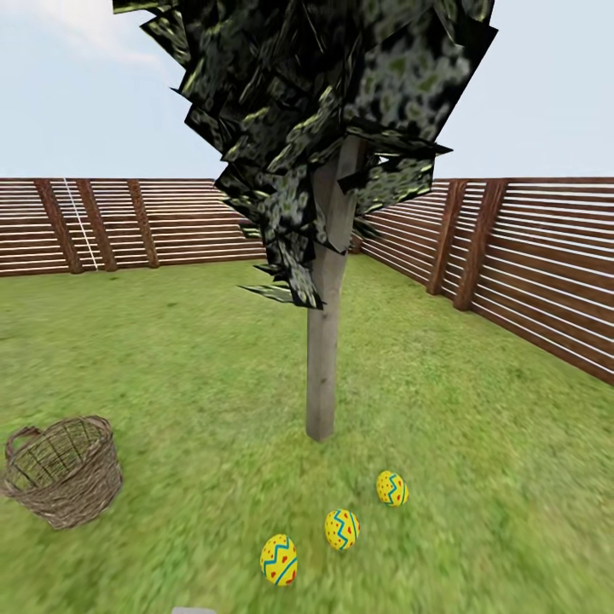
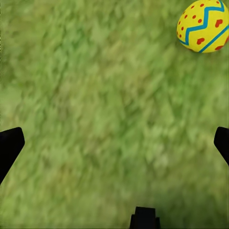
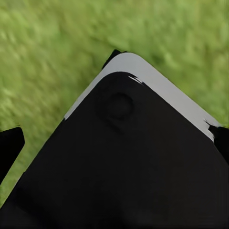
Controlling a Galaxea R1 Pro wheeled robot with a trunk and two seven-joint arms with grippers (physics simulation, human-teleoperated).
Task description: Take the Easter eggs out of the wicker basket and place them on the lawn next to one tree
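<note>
From the head view, three Easter eggs [image 1: 341, 529] lie in a slanting row on the lawn [image 1: 170, 358] just near of the tree [image 1: 324, 367], its pale trunk rising into dark foliage. The wicker basket [image 1: 61, 469] sits tilted at near left, well apart from them, with no egg visible inside. A slatted fence [image 1: 529, 256] rings the garden.

The left wrist view adds a close look: the left claw [image 2: 114, 143] is spread wide over bare grass, holding nothing, one egg [image 2: 204, 26] beyond its fingers.

In the right wrist view, the right claw [image 3: 114, 143] has its fingertips wide apart over a dark, grey-edged panel [image 3: 124, 162] of the robot and grass.
</note>
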